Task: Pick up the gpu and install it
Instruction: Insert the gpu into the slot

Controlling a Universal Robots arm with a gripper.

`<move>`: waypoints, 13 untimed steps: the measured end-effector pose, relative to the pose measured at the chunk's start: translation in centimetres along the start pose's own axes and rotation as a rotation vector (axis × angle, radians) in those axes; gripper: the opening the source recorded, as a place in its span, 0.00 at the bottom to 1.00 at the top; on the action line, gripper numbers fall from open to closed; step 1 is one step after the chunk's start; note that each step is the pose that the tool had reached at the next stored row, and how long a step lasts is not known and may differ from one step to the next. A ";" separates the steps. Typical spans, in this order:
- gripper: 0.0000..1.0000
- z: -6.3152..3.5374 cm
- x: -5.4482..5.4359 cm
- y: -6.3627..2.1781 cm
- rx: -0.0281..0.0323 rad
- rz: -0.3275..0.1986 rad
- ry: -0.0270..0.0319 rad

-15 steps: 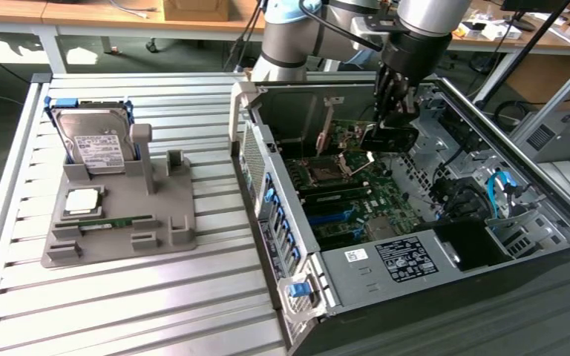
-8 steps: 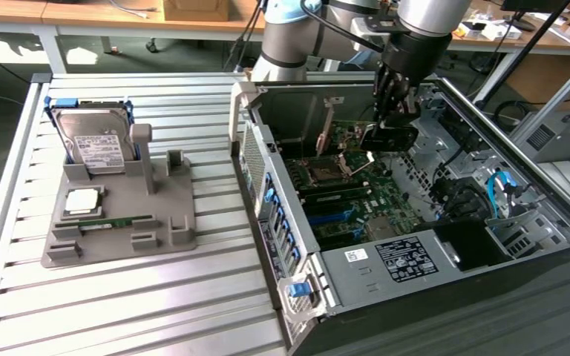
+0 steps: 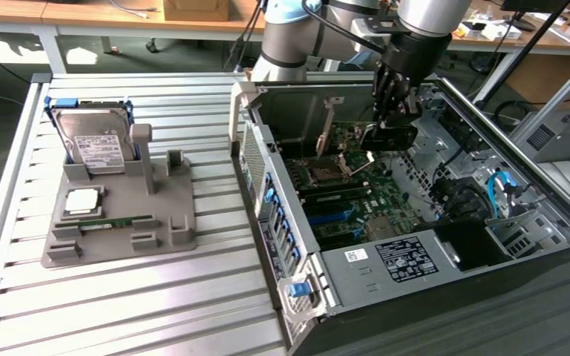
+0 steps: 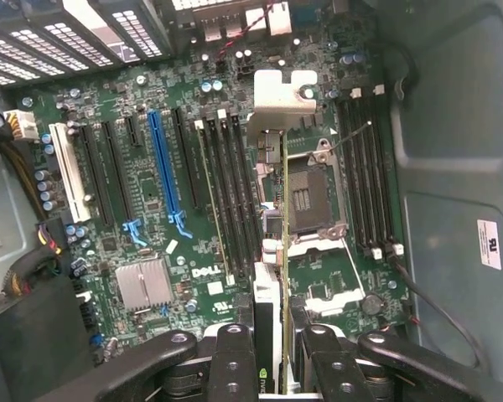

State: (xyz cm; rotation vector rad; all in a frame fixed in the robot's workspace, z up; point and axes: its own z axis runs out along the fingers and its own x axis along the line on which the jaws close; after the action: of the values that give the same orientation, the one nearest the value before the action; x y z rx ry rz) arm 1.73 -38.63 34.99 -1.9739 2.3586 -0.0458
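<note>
Presently I have the gripper clenched on the gpu, one finger on each flat face. The card is held edge-on inside the open computer case, which lies toward the exterior view's right edge of the slatted counter. In the exterior view the gripper hangs low in the case, over the half of the motherboard nearer the counter's far edge. In the wrist view the card's thin edge runs out from between the fingers to its silver end bracket, passing just beside the CPU socket and well apart from the blue slot. Whether its lower edge touches the board I cannot tell. The grey holder near the counter's opposite edge carries the hard drive and the RAM stick. I judge the card light and stiff but fragile. It is thin enough to pivot between the pads, and its smooth faces may slip. The best hold is across the bare board near mid-length, clear of the connector edge and the bracket.
</note>
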 end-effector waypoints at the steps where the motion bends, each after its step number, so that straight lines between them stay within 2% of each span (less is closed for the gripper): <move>1: 0.27 0.00 0.0 0.00 -0.0001 -0.005 -0.0004; 13: 0.27 0.01 0.0 0.00 -0.0019 -0.062 -0.0040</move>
State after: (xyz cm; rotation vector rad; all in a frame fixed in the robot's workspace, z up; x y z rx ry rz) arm 1.73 -38.63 34.97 -2.0458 2.2954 -0.0427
